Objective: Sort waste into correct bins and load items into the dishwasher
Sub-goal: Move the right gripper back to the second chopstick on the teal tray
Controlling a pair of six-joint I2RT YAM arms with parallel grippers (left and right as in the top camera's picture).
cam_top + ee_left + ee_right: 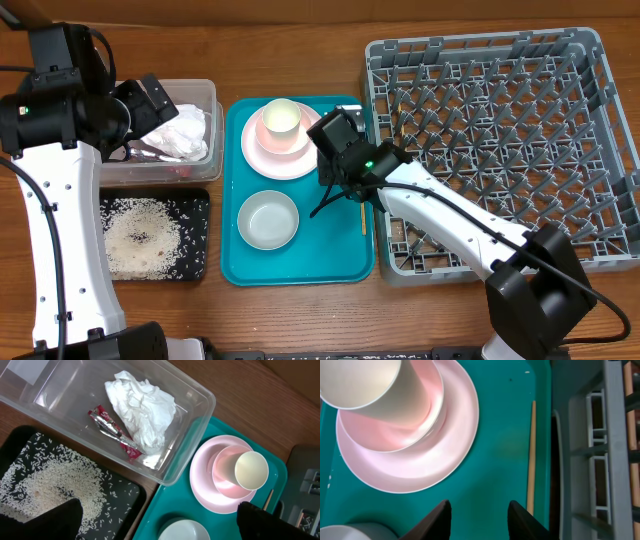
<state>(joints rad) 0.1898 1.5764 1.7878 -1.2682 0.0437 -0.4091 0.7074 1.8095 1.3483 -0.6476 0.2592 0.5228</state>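
The clear tub (205, 95) holds the white napkin (185, 130) and the red wrapper (112, 430). The black tray (195, 215) holds rice (140, 238). On the teal tray (300, 265) a pink plate (262, 158) carries a pink bowl (395, 430) with the white cup (282, 118) in it. A white bowl (268, 220) sits nearer the front. One chopstick (362, 215) lies by the tray's right edge. My left gripper (150, 100) is open and empty above the tub. My right gripper (479, 515) is partly shut and empty over the tray, between plate and chopstick.
The grey dish rack (500, 140) stands right of the teal tray, its wall close to my right gripper. A wooden stick (629, 380) lies inside the rack near that wall. My right arm reaches in from the front right.
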